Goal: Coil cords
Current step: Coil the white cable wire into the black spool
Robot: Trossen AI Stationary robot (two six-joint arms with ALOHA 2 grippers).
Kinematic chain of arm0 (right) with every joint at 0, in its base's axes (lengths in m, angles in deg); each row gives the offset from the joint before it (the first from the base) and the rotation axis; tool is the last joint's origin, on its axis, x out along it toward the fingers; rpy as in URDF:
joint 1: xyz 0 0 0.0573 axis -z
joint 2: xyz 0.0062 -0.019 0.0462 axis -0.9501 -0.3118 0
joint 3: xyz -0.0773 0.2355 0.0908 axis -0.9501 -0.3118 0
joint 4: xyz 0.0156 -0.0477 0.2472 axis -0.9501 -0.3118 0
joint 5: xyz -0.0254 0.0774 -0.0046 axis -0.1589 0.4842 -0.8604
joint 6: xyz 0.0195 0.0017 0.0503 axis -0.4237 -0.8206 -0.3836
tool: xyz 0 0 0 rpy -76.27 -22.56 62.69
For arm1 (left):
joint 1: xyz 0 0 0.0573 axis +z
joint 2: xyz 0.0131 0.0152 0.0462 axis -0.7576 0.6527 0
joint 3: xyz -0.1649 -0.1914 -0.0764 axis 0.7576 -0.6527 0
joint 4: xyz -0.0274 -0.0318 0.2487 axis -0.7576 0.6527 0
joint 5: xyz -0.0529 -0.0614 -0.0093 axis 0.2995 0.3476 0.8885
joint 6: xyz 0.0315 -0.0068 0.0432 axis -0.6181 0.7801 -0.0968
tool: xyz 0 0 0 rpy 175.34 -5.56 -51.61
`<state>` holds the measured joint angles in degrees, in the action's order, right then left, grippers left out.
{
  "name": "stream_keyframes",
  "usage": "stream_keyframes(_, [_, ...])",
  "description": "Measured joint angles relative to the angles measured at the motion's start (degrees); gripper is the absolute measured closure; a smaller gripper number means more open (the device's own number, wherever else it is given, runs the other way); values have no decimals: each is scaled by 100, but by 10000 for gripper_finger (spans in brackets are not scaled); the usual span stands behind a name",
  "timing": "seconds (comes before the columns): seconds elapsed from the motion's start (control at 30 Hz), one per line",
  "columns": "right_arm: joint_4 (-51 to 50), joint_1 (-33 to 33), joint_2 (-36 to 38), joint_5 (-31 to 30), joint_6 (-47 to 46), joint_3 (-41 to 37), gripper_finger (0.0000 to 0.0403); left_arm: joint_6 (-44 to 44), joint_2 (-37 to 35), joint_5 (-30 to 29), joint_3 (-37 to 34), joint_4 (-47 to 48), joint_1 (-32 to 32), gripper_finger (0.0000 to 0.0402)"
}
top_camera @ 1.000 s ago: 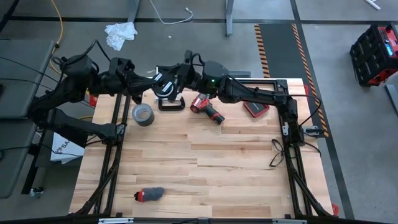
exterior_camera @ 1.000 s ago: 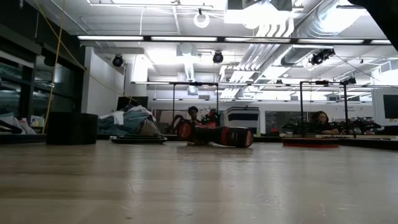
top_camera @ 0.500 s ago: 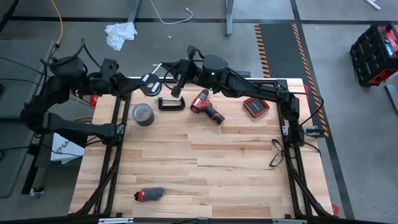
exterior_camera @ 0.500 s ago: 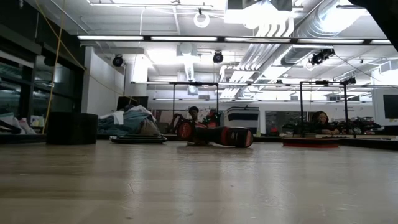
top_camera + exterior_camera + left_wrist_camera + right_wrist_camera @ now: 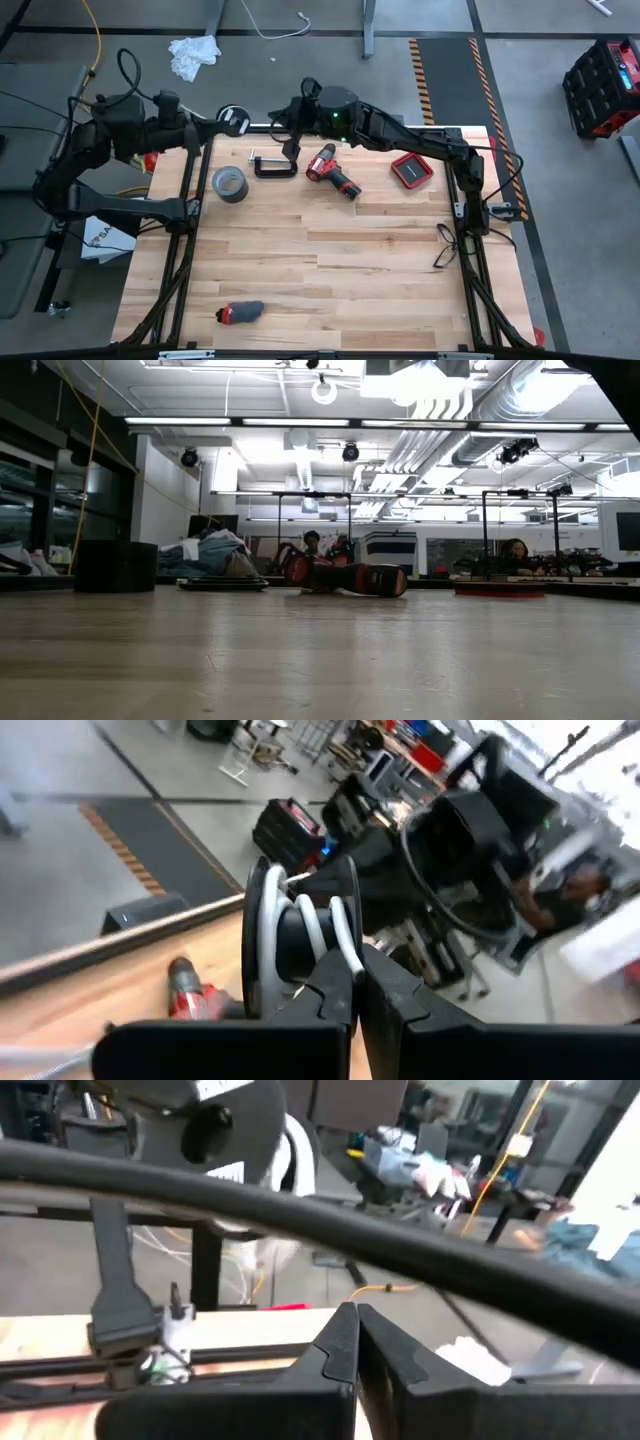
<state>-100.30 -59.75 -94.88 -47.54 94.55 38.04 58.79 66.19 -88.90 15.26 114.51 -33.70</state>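
The cord (image 5: 318, 925), white, is wound on a small black disc (image 5: 232, 117) held at the far left corner of the desk (image 5: 320, 270). The left wrist view shows the white turns; from above the cable can be made out on the disc too. The left end effector (image 5: 357, 982) is clamped on the cord's disc. The right end effector (image 5: 356, 1342), just beside it over the far edge, has its fingers together, holding nothing. The low view shows neither arm, but does show the red drill (image 5: 345, 577), which lies near the clamp (image 5: 272, 166) and tape roll (image 5: 229, 183).
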Motion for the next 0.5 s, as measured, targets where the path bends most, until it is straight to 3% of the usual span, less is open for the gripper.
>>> stream_keyframes(0.13, [-247,30,-2,40,-120,0,402,-453,-1,572,0,191,60,402])
stream_keyframes(0.33, [-390,20,-2,261,-352,0,402,-268,19,1237,-2,692,58,401])
stream_keyframes(0.5, [-919,84,-4,533,-715,0,402,-960,13,1357,-2,697,45,402])
